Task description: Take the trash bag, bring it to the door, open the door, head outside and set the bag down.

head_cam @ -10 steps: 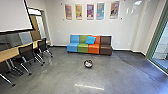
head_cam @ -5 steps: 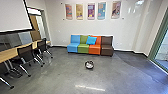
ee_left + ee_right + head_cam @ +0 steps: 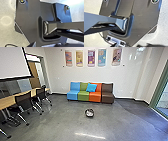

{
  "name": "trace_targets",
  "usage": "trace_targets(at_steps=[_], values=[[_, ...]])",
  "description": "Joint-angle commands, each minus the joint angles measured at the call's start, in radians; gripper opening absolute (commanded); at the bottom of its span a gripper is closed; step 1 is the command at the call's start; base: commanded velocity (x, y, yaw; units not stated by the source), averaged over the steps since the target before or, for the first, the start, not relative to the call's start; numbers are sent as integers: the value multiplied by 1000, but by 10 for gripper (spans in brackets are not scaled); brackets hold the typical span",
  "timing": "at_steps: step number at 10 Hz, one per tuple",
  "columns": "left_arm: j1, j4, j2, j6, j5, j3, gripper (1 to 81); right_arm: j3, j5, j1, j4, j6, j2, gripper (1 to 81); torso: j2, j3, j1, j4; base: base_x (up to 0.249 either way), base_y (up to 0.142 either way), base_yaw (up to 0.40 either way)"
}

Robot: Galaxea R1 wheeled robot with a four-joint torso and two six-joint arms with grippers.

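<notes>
The trash bag sits on the floor at my twelve o'clock, nearer than the multicolored sofa. It looks roundish; its heading and long axis are unclear. I cannot tell whether my left claw or right claw is wide or narrow.

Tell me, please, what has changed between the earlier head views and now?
The robot seems to have rolled slightly forward: the round thing on the floor shows a little lower, the nearer chair further left. Nothing in the room visibly moved; the cushion stays on the sofa.
</notes>
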Motion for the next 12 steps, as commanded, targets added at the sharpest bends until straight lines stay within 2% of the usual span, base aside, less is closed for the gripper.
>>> trace_targets(at_steps=[1, 12], values=[[-32, 11, -2, 6, 60, 7, 811, 3, -64, 33, 3, -3, -9, 811, 0, 0, 0, 0, 137, 0, 0], [-32, 11, -1, 8, 60, 4, 811, 2, -66, 38, 3, -3, -3, 811, 0, 0, 0, 0, 137, 0, 0]])
